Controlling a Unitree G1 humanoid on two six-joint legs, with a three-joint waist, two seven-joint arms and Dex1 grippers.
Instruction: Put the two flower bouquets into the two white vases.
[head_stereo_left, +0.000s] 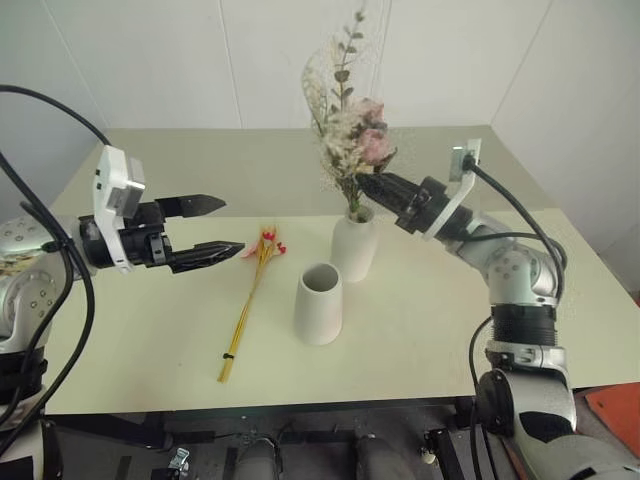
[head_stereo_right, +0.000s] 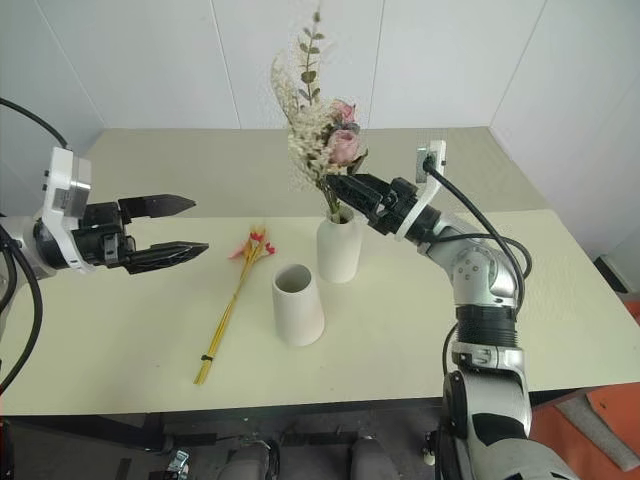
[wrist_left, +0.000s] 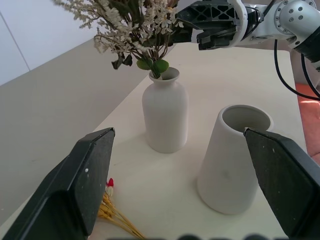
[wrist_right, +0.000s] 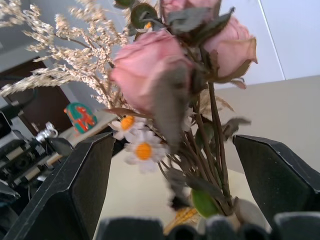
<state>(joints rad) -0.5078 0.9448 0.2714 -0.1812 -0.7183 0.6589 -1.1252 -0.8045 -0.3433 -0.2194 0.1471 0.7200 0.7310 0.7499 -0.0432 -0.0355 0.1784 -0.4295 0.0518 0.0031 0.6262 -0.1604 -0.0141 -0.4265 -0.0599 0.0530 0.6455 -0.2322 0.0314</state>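
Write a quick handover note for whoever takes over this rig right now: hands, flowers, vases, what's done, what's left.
Left hand: open, empty, raised over the table.
Right hand: open, at the bushy bouquet's stems, not gripping.
Done: bushy bouquet stands in the narrow-neck vase.
Left: slim yellow-stem bunch lies flat on the table, left of the wide-mouth vase, which is empty. It goes in there.

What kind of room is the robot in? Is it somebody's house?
Probably a plain test room, not a home: bare white walls, one pale beige table, and on it just two matte off-white ceramic vases and flowers.
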